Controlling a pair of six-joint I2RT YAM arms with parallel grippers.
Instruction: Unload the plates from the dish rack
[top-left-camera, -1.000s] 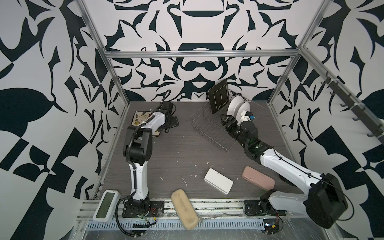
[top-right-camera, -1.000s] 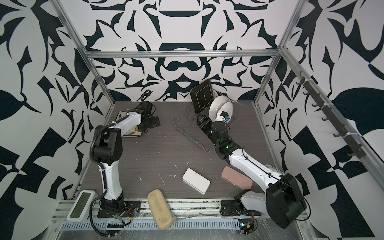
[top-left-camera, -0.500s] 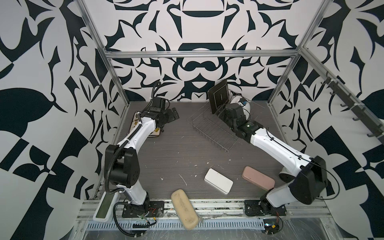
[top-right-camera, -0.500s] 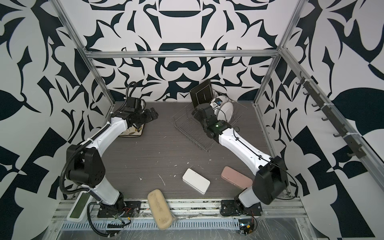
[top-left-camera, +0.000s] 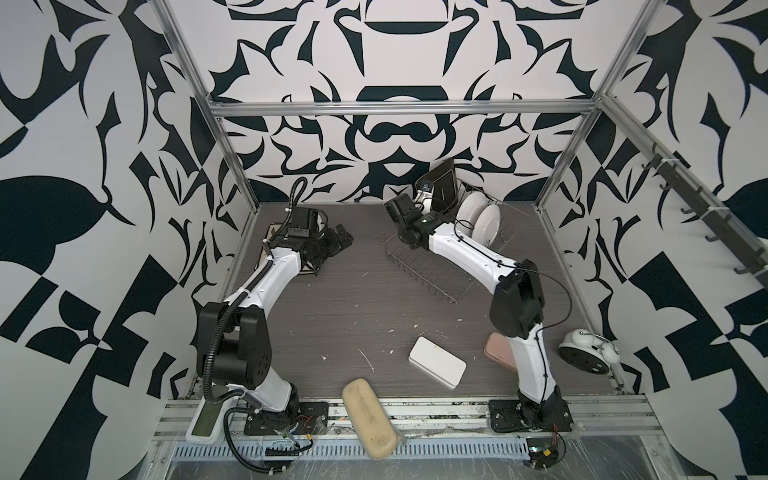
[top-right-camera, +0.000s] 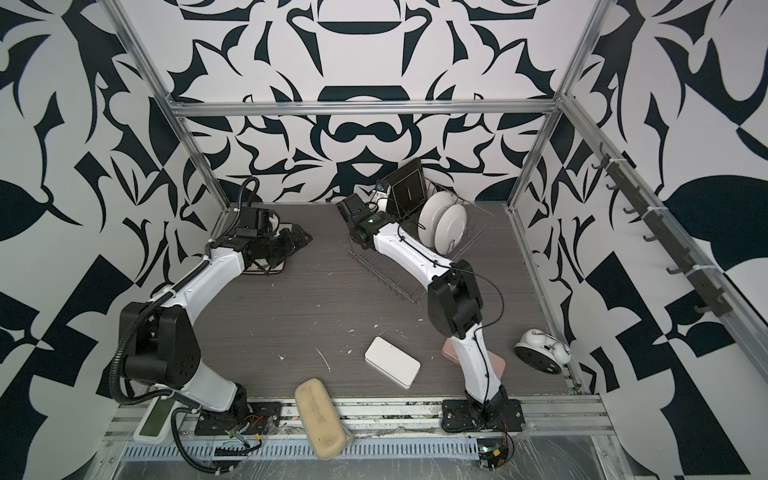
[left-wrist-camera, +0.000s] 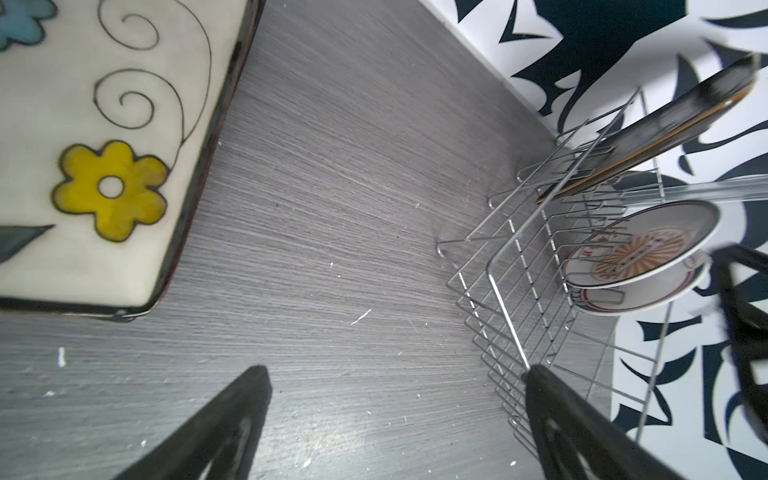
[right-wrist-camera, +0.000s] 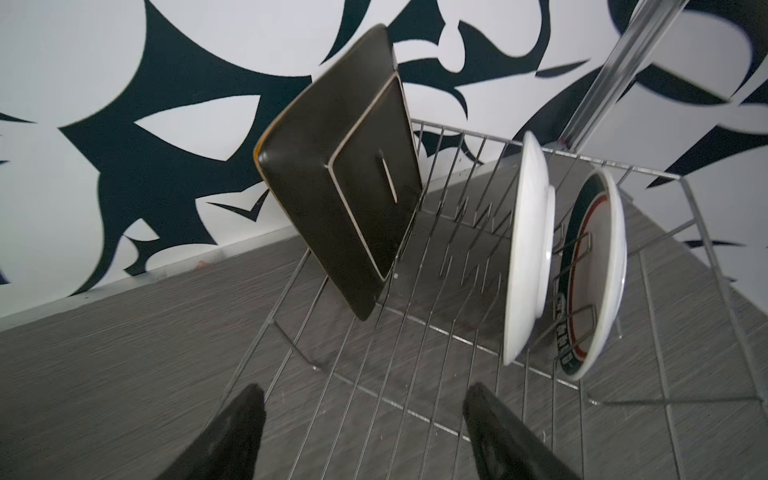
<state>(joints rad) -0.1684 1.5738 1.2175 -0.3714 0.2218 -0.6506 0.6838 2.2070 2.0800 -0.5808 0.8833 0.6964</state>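
Your right pincer (right-wrist-camera: 363, 390) stands wide apart and holds nothing. Just ahead of it, in the dish rack (top-left-camera: 432, 274), stand a black plate (right-wrist-camera: 332, 174) and two round plates (right-wrist-camera: 528, 249). Your left pincer (left-wrist-camera: 397, 370) is wide apart too, empty, beside a flower plate (left-wrist-camera: 104, 145) on the table (left-wrist-camera: 332, 208).

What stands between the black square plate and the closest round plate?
Only empty dish rack prongs between black square plate and round plate; right wrist view.

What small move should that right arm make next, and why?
Probably ease the right hand forward onto the near edge of the black square plate: its jaws are open and empty, and that plate stands tilted in the dish rack just ahead.
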